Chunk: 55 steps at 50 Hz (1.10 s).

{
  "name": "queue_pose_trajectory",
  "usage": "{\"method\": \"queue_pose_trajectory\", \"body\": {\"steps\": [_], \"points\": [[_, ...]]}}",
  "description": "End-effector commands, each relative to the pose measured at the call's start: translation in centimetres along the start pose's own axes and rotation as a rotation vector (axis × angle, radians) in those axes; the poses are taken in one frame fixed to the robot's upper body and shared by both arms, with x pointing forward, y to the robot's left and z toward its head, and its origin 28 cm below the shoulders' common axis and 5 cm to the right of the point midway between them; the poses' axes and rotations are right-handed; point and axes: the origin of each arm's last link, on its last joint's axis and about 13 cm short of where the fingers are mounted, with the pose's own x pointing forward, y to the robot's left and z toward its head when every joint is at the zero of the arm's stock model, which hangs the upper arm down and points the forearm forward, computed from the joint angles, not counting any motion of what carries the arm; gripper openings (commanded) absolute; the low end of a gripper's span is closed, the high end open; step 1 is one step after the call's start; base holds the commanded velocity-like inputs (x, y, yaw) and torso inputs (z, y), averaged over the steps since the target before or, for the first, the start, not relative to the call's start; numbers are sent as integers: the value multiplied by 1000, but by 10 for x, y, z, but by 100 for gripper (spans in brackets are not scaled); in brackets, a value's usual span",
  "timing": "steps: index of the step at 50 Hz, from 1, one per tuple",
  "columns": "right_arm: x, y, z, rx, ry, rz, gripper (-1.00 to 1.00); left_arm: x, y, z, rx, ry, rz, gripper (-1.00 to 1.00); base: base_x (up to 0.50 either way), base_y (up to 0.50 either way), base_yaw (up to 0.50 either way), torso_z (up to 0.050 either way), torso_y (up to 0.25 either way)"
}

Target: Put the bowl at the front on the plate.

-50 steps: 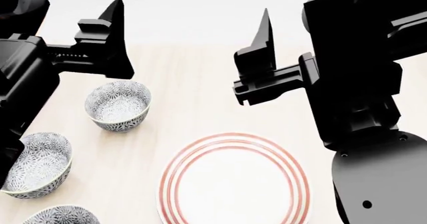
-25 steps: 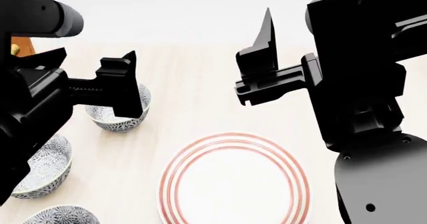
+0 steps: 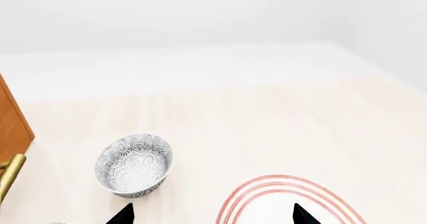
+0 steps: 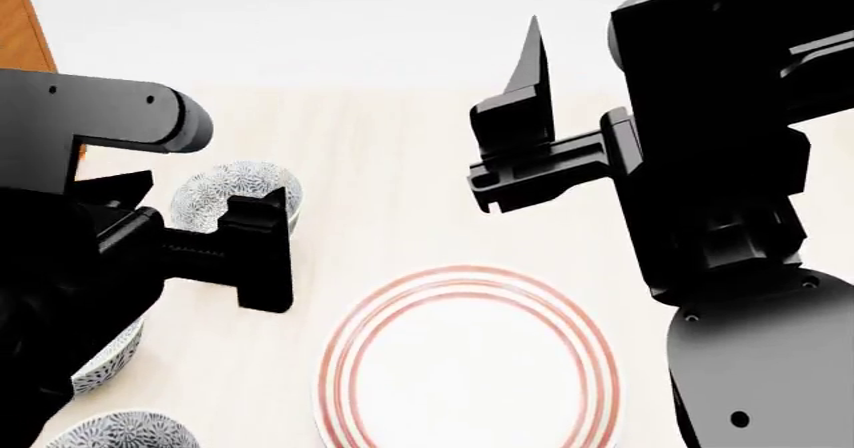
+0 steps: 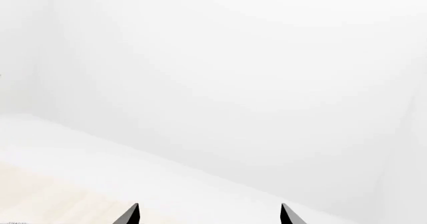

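The bowl at the front (image 4: 120,432) shows at the bottom left corner of the head view, cut by the frame edge. The plate (image 4: 470,280) with red rings lies at centre front; the left wrist view also catches the plate (image 3: 280,182). My left gripper (image 4: 263,253) hangs open over the table between the far bowl (image 4: 220,186) and the plate; the left gripper (image 3: 212,216) holds nothing. A middle bowl (image 4: 110,358) is mostly hidden under my left arm. Raised high over the table's right, my right gripper (image 4: 531,88) is open and empty; the right gripper (image 5: 208,215) faces the white wall.
The far bowl (image 3: 133,164) stands upright on the pale wooden table (image 4: 387,188). An orange wooden cabinet (image 4: 22,18) is at the far left, and the left wrist view shows the cabinet (image 3: 13,129) with a brass handle (image 3: 9,173).
My left arm has come down and toward me, sliding right; its gripper now hangs lower beside the far bowl and the arm covers the middle bowl. The right arm stayed put.
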Motion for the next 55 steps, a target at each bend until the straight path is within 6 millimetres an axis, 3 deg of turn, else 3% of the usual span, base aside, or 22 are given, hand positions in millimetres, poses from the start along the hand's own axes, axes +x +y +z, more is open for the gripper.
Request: {"method": "queue_pose_trajectory", "body": {"steps": [1,55], "points": [[0,0,0,-1,1,0,100,1,0,-13,8,57,-7,100,0,0,0,0,0],[-1,0,0,-14,-3,3,100,9,9,-68,59,329,20,100,0,0,0,0,0]]}}
